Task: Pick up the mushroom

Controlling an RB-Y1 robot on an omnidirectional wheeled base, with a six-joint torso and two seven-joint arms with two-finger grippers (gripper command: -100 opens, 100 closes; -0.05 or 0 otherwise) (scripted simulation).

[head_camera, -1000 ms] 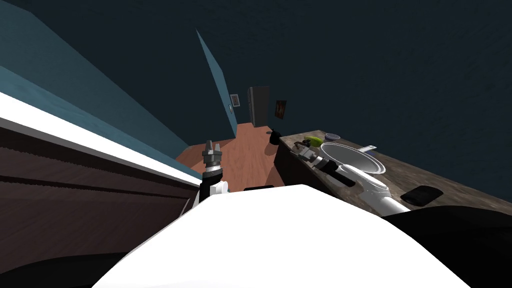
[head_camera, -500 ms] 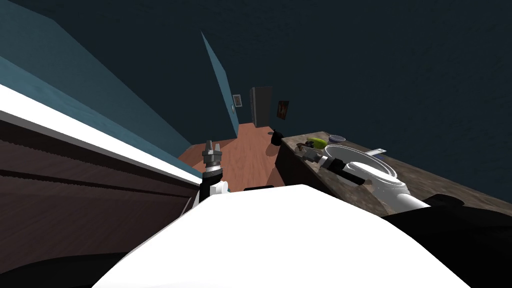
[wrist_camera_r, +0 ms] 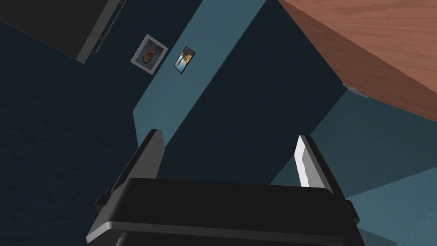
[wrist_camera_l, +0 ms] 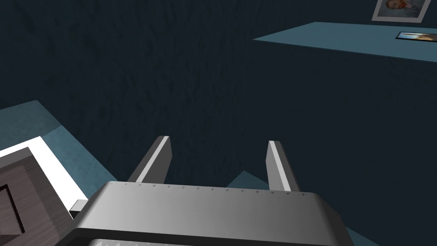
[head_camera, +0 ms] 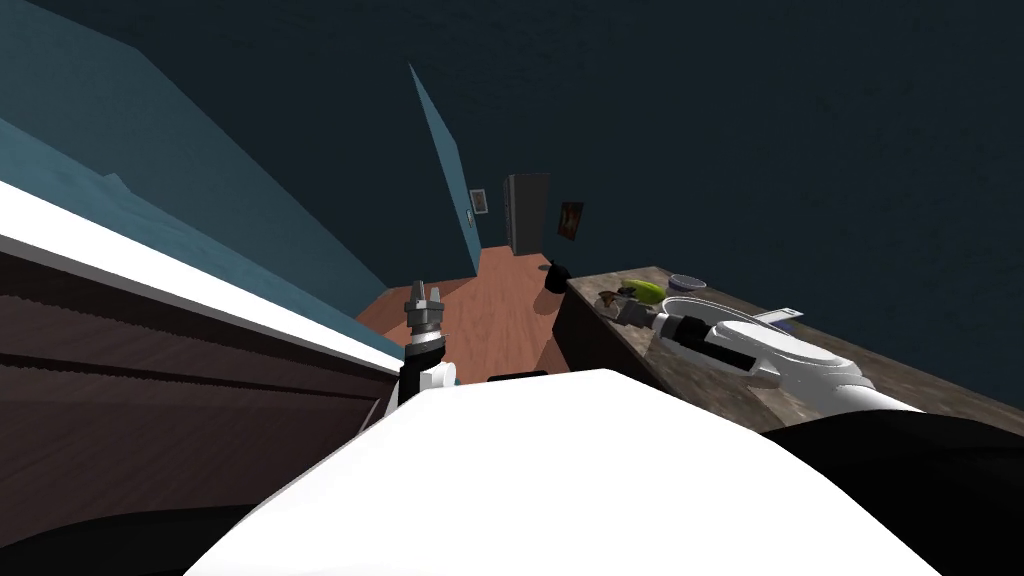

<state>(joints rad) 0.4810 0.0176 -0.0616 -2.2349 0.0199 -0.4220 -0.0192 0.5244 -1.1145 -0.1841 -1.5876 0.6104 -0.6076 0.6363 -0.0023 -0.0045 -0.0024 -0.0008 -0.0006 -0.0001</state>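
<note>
Mushroom (head_camera: 605,297) beside right claw (head_camera: 618,306) on counter (head_camera: 695,383)

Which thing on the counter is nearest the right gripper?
The small brown mushroom, just ahead of the right gripper; the green thing and bowl lie farther.

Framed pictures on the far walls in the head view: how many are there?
2. A pale-framed picture hangs on the dark wall, left of the tall dark panel; a dark-framed orange picture hangs right of it. More may be hidden.
</note>
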